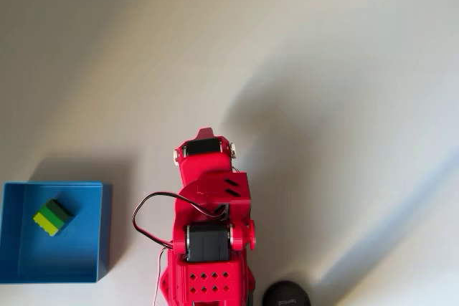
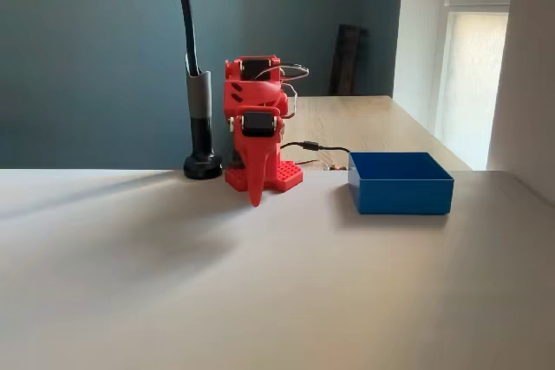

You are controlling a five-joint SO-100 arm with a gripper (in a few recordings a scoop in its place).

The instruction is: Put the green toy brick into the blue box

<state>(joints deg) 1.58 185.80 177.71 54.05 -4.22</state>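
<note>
- The green toy brick point(image 1: 52, 217) lies inside the blue box point(image 1: 100, 231), on the floor toward the upper-left part as the overhead view shows it. It sits askew to the walls, on its side, lime layer beside darker green.
- Brick appears clear of all four walls, though close to the top one. Nothing else shows in the box.
- In the fixed view the box sits on the pale table point(image 2: 260, 283) just right of the red arm point(image 2: 256, 132). Its near wall hides the contents from that side.
- The arm is folded back over its own base in both views. The gripper point(image 2: 254, 192) hangs point-down near the tabletop in front of the base, well apart from the box.
- Jaws look pressed together with nothing between them in the fixed view. The overhead view hides them under the wrist.
- Judgement: placement looks done, and the step in hand is the park at rest.
- To do that well: keep the arm tucked over the base, fingertip off the table, and the black cable point(image 1: 143, 220) slack and away from the box rim, so nothing nudges the box.
- A black lamp stand point(image 2: 201, 127) rises just left of the arm in the fixed view; any swing that way should give it room.
</note>
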